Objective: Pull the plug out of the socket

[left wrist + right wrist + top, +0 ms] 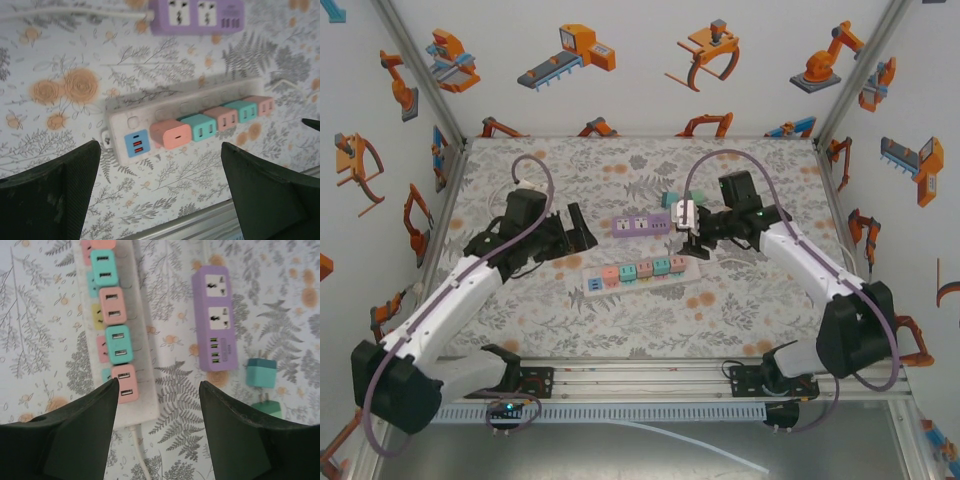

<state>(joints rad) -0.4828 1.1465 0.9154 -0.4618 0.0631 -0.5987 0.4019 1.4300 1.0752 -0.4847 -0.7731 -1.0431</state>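
A white power strip (642, 273) lies mid-table with a row of pink and teal plugs in it. In the left wrist view the strip (131, 116) shows a blue USB panel (136, 143), then a pink plug (170, 134), a teal plug (200, 127) and more beyond. My left gripper (160, 190) is open, above the mat behind and left of the strip's left end. My right gripper (159, 385) is open, hovering behind the strip, by the right end of the purple socket block. Neither gripper holds anything.
A purple socket block (640, 224) lies behind the strip, empty, also in the right wrist view as the purple block (215, 325). Two loose teal plugs (261, 372) rest on the mat beside it. The strip's white cable (135, 450) trails off its right end.
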